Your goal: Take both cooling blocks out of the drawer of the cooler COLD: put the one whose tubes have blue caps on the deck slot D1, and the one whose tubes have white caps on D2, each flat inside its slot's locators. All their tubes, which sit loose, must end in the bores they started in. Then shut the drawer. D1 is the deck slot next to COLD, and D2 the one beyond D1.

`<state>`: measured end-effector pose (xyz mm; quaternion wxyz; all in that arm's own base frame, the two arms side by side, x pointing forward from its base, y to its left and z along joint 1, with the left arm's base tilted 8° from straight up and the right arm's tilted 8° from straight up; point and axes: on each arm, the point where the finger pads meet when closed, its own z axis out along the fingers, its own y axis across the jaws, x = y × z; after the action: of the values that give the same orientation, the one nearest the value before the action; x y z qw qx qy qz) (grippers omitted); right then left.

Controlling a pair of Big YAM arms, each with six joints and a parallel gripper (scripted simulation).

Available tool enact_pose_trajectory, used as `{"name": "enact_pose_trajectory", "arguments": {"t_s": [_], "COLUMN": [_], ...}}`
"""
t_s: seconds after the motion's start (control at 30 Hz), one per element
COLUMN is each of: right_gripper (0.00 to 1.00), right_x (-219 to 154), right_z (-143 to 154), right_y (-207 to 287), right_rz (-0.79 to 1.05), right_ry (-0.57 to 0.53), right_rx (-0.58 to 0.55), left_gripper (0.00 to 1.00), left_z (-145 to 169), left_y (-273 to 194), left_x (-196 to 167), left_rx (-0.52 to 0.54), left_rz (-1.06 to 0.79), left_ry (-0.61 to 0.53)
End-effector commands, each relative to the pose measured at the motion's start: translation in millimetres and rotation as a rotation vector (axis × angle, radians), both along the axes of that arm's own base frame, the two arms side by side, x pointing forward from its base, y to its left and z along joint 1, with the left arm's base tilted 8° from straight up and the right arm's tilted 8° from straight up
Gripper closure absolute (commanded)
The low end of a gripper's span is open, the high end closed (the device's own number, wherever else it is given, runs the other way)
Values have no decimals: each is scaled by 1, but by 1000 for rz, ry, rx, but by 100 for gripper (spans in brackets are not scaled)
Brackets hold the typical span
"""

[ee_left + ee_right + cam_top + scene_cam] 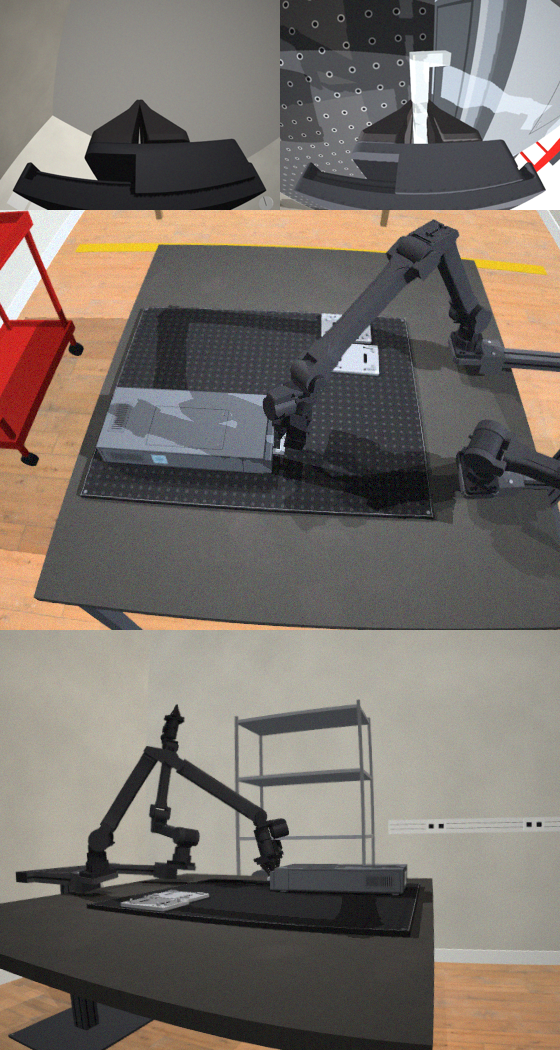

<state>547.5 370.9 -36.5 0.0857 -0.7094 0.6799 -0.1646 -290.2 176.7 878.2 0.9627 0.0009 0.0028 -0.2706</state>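
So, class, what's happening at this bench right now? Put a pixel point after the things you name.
The right gripper (286,445) (270,871) (419,104) is closed on the white handle (278,452) (419,81) at the end of the cooler (185,425) (335,880) (524,67). The drawer looks shut, and no cooling blocks are in sight. Two white deck slots (371,366) (150,902) lie apart from the cooler. The left gripper (176,707) (139,104) is raised, shut on nothing.

Top and exterior views sharing one tabletop (225,555) (250,950)
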Motion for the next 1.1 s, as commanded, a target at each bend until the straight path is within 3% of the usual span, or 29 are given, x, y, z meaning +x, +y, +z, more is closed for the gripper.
{"name": "enact_pose_trajectory", "arguments": {"t_s": [0.0, 1.07], "right_gripper": [100, 100], "right_x": [-12, -21], "right_z": [10, 17], "right_y": [13, 12], "right_rz": [7, 7], "right_ry": [-9, -13], "right_rx": [16, 17], "left_gripper": [100, 100], "left_z": [8, 8], "left_y": [-14, -14], "left_x": [18, 18], "left_rx": [19, 19], "left_rz": [8, 8], "left_ry": [29, 29]}}
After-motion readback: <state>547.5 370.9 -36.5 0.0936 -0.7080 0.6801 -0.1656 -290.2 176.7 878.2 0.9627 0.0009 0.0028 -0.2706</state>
